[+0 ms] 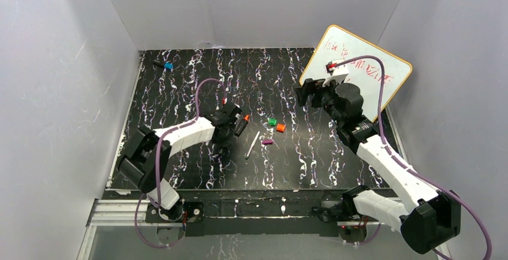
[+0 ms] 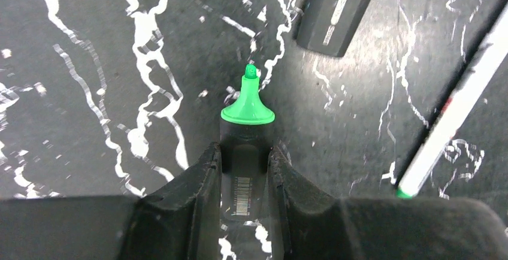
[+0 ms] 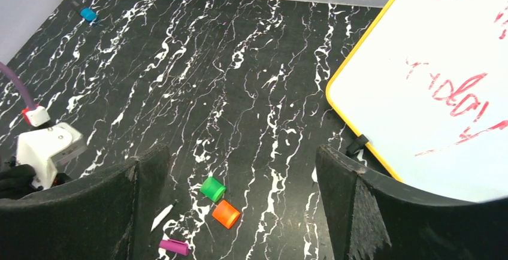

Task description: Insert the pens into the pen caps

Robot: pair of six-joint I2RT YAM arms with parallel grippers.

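Observation:
My left gripper [image 2: 244, 152] is shut on the black green-tipped marker [image 2: 247, 107], whose tip points away from the wrist, low over the table. In the top view the gripper [image 1: 223, 140] hides that marker. The orange-tipped black marker [image 1: 242, 123] lies just beside it and shows in the left wrist view [image 2: 335, 8]. The thin white pen [image 1: 252, 145] lies to the right [image 2: 455, 110]. The green cap [image 1: 272, 121], orange cap [image 1: 280, 127] and purple cap [image 1: 267, 142] lie close together; they also show as the green cap [image 3: 212, 189], orange cap [image 3: 226, 214] and purple cap [image 3: 174, 247]. My right gripper [image 1: 305, 92] is open and empty above the table, beyond the caps [image 3: 239, 176].
A yellow-rimmed whiteboard [image 1: 359, 74] with red writing leans at the back right, close behind the right gripper [image 3: 443, 62]. A small blue object [image 1: 168, 66] lies at the far left back. White walls enclose the black marbled table [image 1: 180, 92].

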